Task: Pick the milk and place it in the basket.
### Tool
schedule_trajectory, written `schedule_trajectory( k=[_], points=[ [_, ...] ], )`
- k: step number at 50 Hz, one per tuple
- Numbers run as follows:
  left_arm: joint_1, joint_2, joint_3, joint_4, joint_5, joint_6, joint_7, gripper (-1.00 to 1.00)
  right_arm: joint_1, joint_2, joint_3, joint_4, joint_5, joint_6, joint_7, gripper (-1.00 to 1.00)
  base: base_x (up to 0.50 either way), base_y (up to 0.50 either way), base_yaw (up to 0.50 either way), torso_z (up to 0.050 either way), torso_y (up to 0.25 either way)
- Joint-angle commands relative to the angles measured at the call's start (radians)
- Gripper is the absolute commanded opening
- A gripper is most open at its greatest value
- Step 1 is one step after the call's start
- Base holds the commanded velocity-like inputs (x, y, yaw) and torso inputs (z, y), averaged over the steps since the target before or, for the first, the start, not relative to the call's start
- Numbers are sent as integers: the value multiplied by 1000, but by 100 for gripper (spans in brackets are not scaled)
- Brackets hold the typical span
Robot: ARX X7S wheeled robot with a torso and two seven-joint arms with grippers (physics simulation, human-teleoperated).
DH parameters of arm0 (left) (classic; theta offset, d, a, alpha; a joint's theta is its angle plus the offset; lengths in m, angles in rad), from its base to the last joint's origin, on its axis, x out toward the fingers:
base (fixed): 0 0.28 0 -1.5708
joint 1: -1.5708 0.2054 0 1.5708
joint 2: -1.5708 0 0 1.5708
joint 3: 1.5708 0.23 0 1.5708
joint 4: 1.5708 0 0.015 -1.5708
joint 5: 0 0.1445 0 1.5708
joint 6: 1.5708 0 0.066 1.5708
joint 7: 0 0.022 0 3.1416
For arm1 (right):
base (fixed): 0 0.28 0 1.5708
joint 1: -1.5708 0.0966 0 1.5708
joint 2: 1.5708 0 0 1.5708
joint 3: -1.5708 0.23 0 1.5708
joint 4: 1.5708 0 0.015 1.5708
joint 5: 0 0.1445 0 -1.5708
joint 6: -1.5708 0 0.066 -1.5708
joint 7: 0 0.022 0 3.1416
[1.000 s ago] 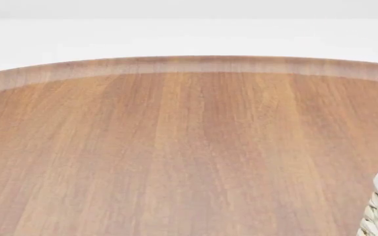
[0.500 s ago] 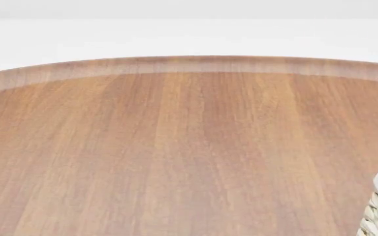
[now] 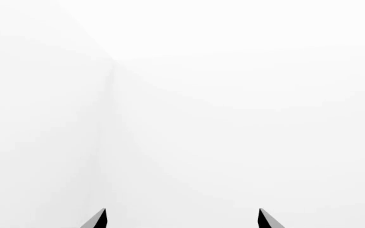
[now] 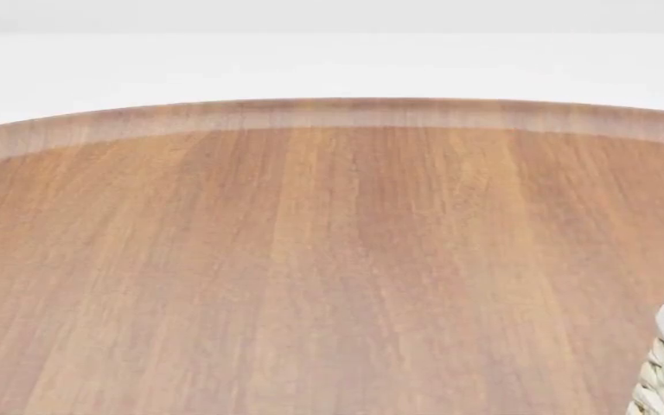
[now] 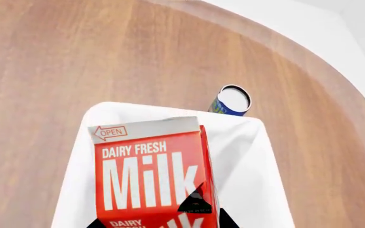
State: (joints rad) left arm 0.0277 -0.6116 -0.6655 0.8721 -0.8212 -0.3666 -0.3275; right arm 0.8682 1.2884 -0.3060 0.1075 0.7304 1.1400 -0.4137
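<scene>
Right tool [image 5: 160,223] clamped on milk [image 5: 150,173] — above basket [image 5: 258,156].

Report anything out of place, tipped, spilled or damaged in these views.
Nothing stands out. The milk looks intact above the basket, and the blue can stands upright on the table beyond it.

Table [image 4: 309,277]: wide bare wood, open to passage in the head view.
Basket [image 5: 252,156]: its white-lined mouth lies under the milk [image 5: 150,175], which fills much of the opening.
Can [image 5: 231,100]: blue, upright, just beside the basket's rim.
Left gripper [image 3: 182,221]: faces blank white space.
</scene>
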Motion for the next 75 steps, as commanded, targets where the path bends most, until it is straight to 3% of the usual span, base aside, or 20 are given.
schedule_trajectory(
  k=[1,75],
  points=[
    [1,18,-15,-3,27,5,19,100,42,-4,40,3,-42,-14,-14,-100,0,0,0,0,0],
    [25,0,-6,1,49,35,17,100,107,-32,-7,28,-126,-34,-9,-100,0,0,0,0,-74]
  ],
)
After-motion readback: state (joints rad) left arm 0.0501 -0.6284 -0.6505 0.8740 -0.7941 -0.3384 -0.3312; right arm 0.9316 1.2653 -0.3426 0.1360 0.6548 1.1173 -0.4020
